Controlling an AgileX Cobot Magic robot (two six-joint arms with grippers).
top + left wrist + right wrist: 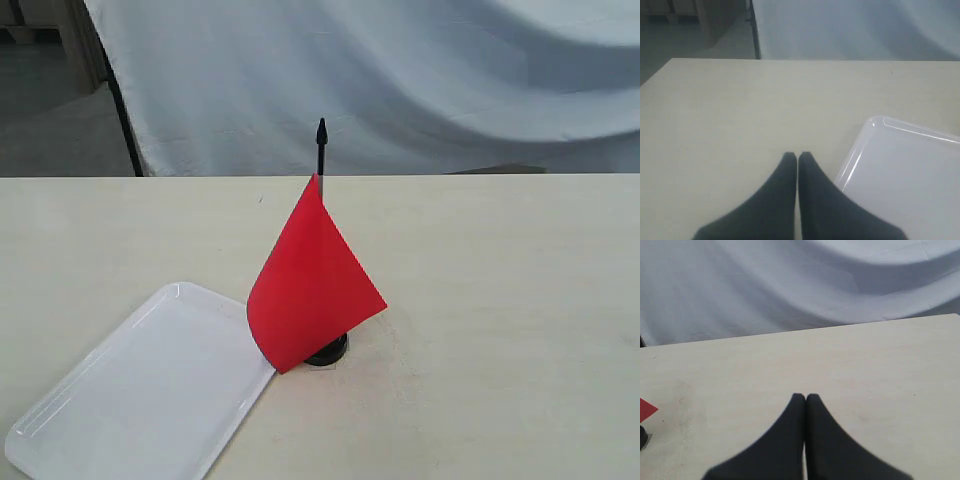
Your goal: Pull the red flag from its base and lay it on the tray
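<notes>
left gripper (797,156): fingers pressed tip to tip, nothing between them. right gripper (805,396): same, tips together, empty. Each shows only in its own wrist view, as blurred dark finger ends with the rest cut off by the frame. Height of either above the table (500,300): can't tell.

red flag (315,285) stands upright in the base (333,350), clear of both grippers. From the right gripper it sits well off to the inboard side, toward the other arm. The right wrist view catches just one red corner of cloth and a sliver of black base at the frame edge. It falls outside the left wrist view.

The cloth hangs folded and covers most of the pole. Only the black tip (321,135) and a short stretch under it stick out above. The cloth also hides most of the base, leaving a dark arc at its lower edge. The joint where pole meets base is hidden.

tray (150,390) lies flat on the table just beside the left gripper, inboard side, one rounded corner a bit ahead of the fingertips. Whether the nearer finger overlaps its rim: can't tell. The tray's long edge runs right by the base, and the flag's lower tip overhangs that edge. Tray touching base or not: hidden by the cloth. The tray's near end is clipped by the exterior frame, and much of it is cut off in the left wrist view.

Grey backdrop cloth (420,80) hangs behind the table.
</notes>
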